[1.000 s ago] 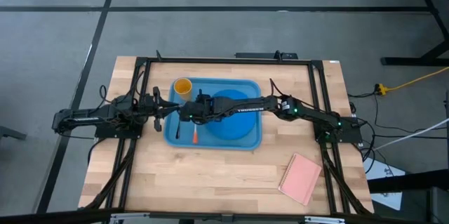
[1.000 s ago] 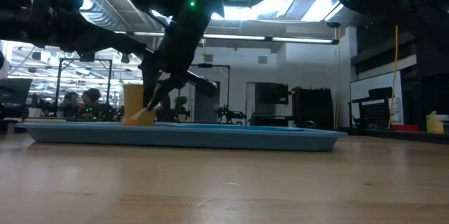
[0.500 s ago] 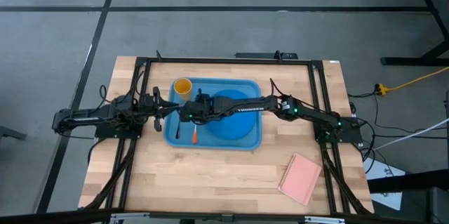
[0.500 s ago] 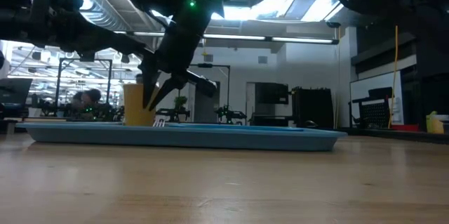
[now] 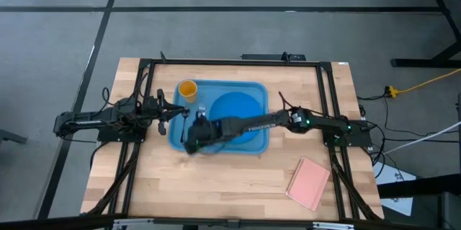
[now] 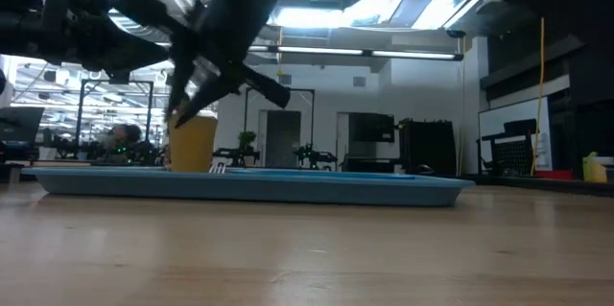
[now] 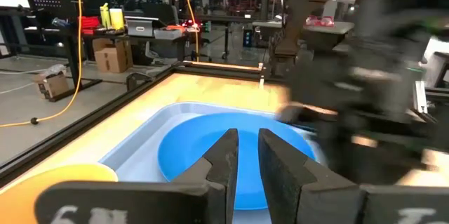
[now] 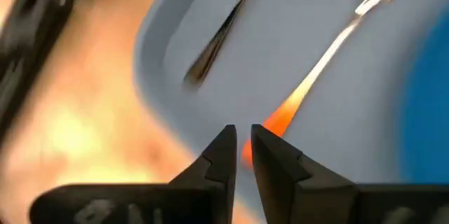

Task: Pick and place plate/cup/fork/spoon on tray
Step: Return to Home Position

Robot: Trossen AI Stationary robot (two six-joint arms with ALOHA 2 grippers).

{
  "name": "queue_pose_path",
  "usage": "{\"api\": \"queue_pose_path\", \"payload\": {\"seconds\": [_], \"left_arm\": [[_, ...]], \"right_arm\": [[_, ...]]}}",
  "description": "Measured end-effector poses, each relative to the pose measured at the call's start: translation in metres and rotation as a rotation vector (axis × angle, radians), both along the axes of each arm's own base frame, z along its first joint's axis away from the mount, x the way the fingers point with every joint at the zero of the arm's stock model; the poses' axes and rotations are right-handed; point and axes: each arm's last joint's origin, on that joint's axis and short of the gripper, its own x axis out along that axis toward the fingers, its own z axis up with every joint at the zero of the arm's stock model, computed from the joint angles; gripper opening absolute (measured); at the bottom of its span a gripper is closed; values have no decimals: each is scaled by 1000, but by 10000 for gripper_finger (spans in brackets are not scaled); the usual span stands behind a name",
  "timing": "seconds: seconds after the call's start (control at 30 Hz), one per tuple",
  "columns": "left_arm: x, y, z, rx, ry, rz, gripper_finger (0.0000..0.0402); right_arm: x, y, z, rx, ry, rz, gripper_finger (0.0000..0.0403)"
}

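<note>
Right tool (image 8: 240, 147) nearly closed, gripping nothing, hovering over tray's (image 5: 256, 143) front-left corner above fork (image 8: 330, 48) and spoon (image 8: 224, 31); left tool (image 7: 245, 155) nearly closed, empty, waiting at tray's left edge.

**All four pieces lie on the tray**

The light blue rectangular tray (image 5: 175, 138) sits flat on the wooden desk (image 5: 238, 183). The deep blue round plate (image 5: 238, 107) lies flat in its right half. The yellow-orange cup (image 5: 187, 89) stands upright in the far left corner. The fork (image 8: 330, 48), silver tines and orange handle tip, lies on the tray floor left of the plate, with the dark spoon (image 8: 224, 31) just beside it, apart.
</note>
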Motion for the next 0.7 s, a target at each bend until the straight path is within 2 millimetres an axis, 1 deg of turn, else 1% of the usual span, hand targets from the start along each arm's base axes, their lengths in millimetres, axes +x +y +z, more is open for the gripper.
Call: {"api": "queue_pose_path", "payload": {"seconds": [0.1, 0.17, 0.27, 0.33, 0.4, 0.47, 0.6, 0.7], "left_arm": [[0, 0, 0, 0, 0, 0, 51], [0, 0, 0, 0, 0, 0, 51], [0, 0, 0, 0, 0, 0, 51], [0, 0, 0, 0, 0, 0, 51], [0, 0, 0, 0, 0, 0, 51], [0, 0, 0, 0, 0, 0, 51], [0, 0, 0, 0, 0, 0, 51], [0, 0, 0, 0, 0, 0, 51]], "right_arm": [[-6, 34, -1, -24, 24, 194, 51], [-13, 56, -2, -50, 60, 377, 51], [-28, 77, -7, -160, 149, 762, 51], [-37, 88, -9, -216, 209, 928, 51], [-47, 98, -13, -223, 273, 982, 51], [-53, 108, -17, -218, 299, 999, 51], [-66, 123, -19, -241, 366, 1100, 51], [-82, 129, -21, -214, 499, 1089, 51]]}}
